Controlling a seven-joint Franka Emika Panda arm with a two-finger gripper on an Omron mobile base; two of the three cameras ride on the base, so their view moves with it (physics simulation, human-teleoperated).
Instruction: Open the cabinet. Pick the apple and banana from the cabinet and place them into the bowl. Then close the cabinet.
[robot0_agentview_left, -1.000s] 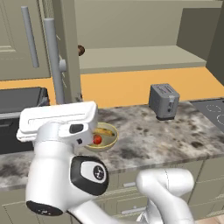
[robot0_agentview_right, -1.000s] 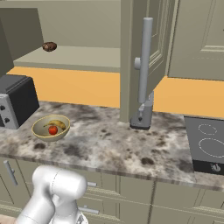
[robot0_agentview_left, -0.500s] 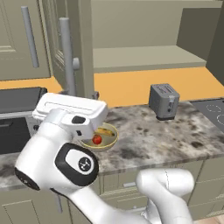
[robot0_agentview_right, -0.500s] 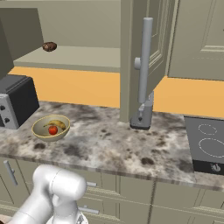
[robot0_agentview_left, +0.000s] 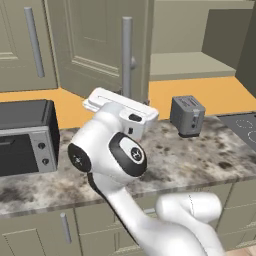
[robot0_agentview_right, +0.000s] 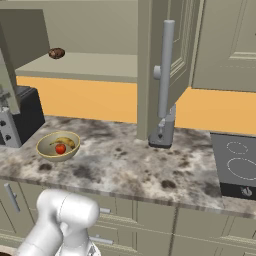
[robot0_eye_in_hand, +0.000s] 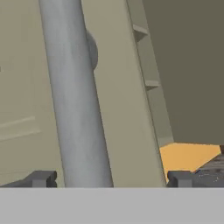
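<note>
straddling the grey door handle (robot0_eye_in_hand: 76, 109) of the cabinet (robot0_agentview_right: 165, 60), hand (robot0_eye_in_hand: 109, 178) spread wide with nothing clasped, apple (robot0_agentview_right: 60, 148) and banana (robot0_agentview_right: 67, 142) in bowl (robot0_agentview_right: 47, 154) at tabletop's (robot0_agentview_right: 130, 165) 9 o'clock

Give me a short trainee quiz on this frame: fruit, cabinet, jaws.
1. True or false: the apple and banana both lie in the bowl.
2. In the hand view, what stands between the open jaws? A) the door handle B) a toaster C) the banana
3. Fill in: on the cabinet shelf sits one small round ____ object.

Key: 1 true; 2 A; 3 dark brown.
</note>
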